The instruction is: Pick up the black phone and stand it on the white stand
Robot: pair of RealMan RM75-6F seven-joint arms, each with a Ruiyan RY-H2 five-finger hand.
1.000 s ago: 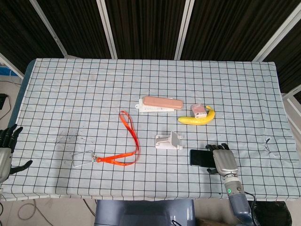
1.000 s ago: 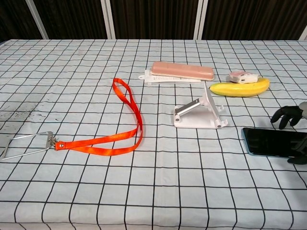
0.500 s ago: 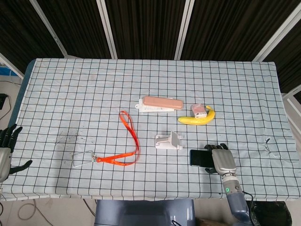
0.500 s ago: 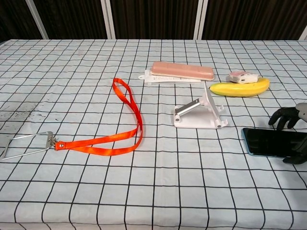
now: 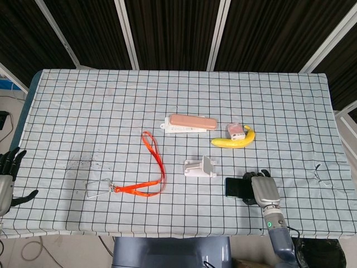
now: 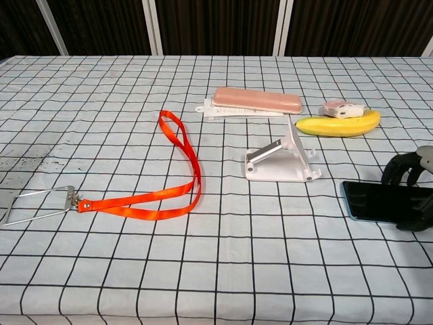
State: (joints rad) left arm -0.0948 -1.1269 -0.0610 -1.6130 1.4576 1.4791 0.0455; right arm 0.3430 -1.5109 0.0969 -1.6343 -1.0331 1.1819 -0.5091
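The black phone lies flat on the checked cloth, just right of the white stand. My right hand covers the phone's right end. Its fingers curl over the far edge and the thumb sits at the near edge, so it grips the phone. The stand is upright with its prop tilted and nothing on it. My left hand hangs off the table's left side with its fingers apart, holding nothing.
A banana with a small pink item lies behind the phone. A pink case lies further back. An orange lanyard with a metal loop stretches left of the stand.
The right hand's fingers have curled down tighter onto the phone's far edge. The phone has stayed flat in place, and the left hand has not moved.
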